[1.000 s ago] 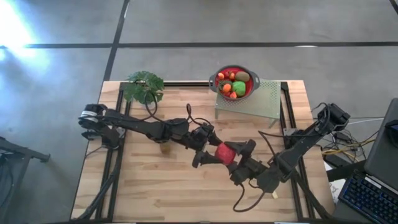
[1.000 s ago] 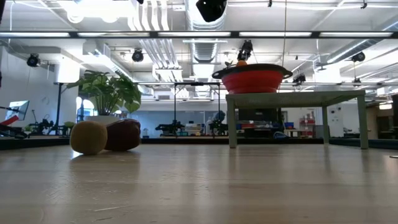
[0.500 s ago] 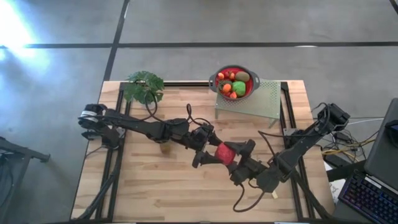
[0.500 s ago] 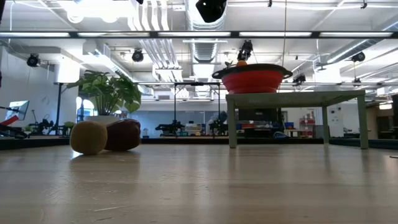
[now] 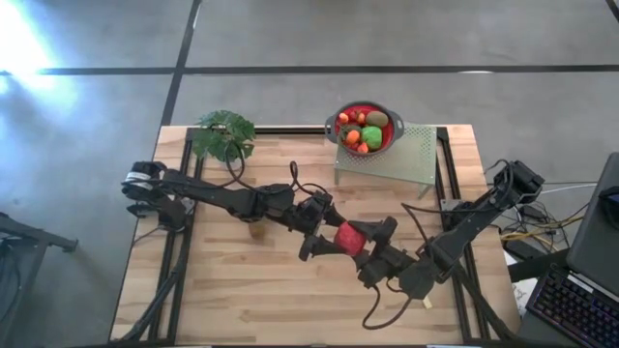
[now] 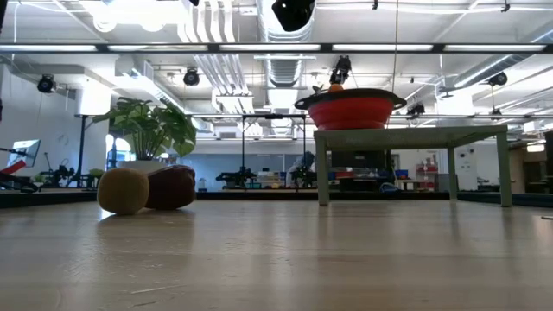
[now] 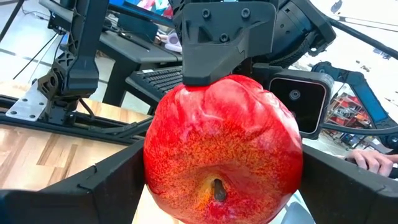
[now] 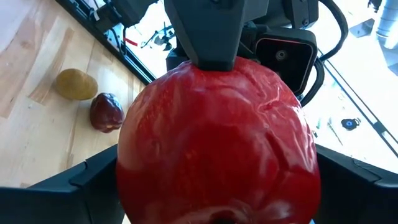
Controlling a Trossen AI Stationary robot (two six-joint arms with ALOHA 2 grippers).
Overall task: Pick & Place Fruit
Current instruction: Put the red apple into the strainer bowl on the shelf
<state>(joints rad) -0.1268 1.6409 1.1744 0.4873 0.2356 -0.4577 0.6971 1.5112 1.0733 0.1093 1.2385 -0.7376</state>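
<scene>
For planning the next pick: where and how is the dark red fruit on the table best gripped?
Take the dark red fruit probably from above, across its round middle, on the sides away from the yellow-brown fruit lying close beside it.

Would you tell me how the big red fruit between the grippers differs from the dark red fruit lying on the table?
The big red fruit is bright red and larger; the dark red fruit is maroon and small. The big one is held off the table between the left gripper and right gripper; the dark one rests on the wooden table beside a yellow-brown fruit. Both are glossy and roundish.
</scene>
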